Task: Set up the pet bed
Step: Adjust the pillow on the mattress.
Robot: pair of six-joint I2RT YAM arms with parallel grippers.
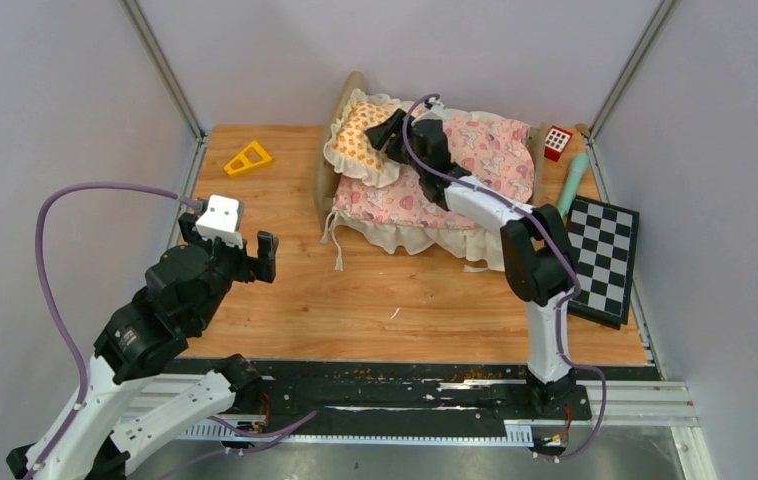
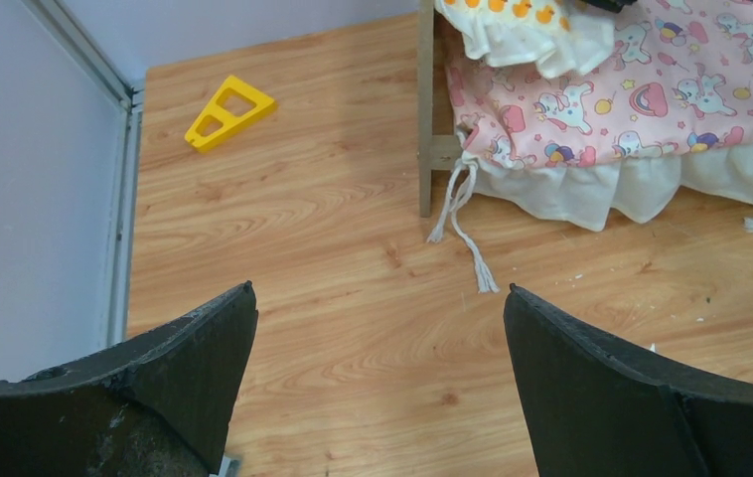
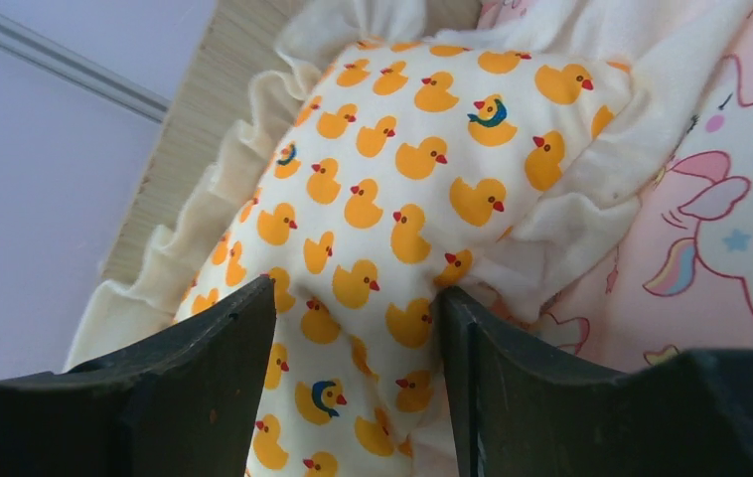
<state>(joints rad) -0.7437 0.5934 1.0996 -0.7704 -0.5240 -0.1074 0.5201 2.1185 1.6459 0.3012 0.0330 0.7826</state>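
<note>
Pet bed (image 1: 405, 200): far centre of the wooden table (image 1: 375, 300), headboard to the left, pink unicorn quilt (image 1: 500, 155) spread over it, ruffle hanging at the near side
Duck-print pillow (image 1: 360, 135): on the quilt at the headboard end
Right gripper (image 3: 358, 298): on the pillow, jaws parted, pillow fabric between them
Left gripper (image 2: 380, 298): jaws wide apart, holding nothing, above bare table, well apart from the bed
Yellow triangle (image 1: 248, 158): far left
Chessboard (image 1: 603, 258): right edge
</note>
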